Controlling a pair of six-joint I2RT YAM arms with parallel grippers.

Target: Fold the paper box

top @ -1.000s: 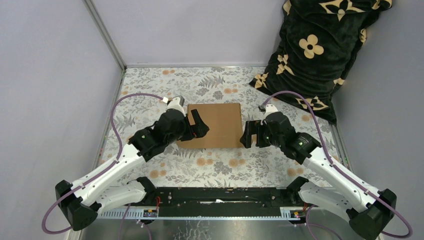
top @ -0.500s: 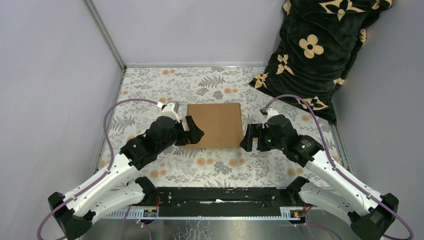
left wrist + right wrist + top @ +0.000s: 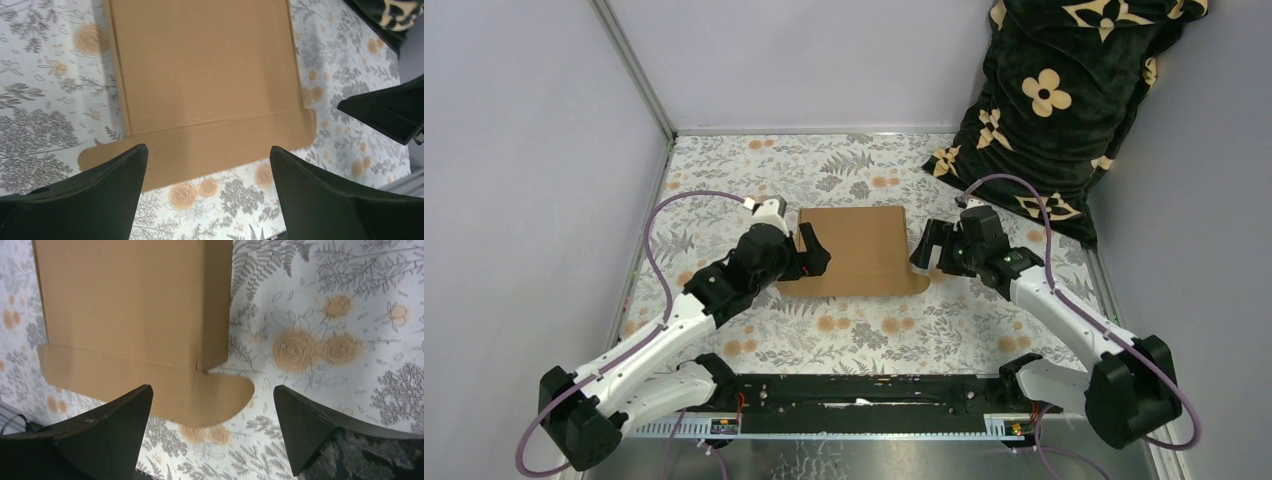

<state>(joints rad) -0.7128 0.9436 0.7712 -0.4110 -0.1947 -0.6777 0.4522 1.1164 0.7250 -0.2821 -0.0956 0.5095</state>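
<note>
Bench (image 3: 854,335): floral cover, walled in on the left and far sides. A black cushion (image 3: 1054,100) with tan flowers is slumped in the far right corner.

Paper box (image 3: 854,245): sits about mid-bench, clear of every edge. It is plain brown and looks closed into a shallow tray shape. The right wrist view shows a low side wall (image 3: 216,300) standing upright. One long flap (image 3: 215,147) sticks out above the cover, pointing at the near edge.

Left gripper (image 3: 208,147): released, jaws spread wide, nothing between them. It hangs over the box's near left corner, with the fingers straddling the flap from above. It does not touch the board.

Right gripper (image 3: 212,387): also released and empty, just beside the box's near right corner.

Flap ears: a rounded tab at each end, right tab (image 3: 232,390) and left tab (image 3: 92,159), both raised above the cover.

Handling, our reading:
- The box is light and stiff across the panels, and it will hinge readily along the scored creases.
- It will likely skate on the cloth if pushed from one side only.
- The edges will crush under a hard pinch.
- The flap's free edge near a tab is the best place to hold, since it is single-ply and thin enough for the jaws.
- The other claw should press the lid to stop it sliding.
</note>
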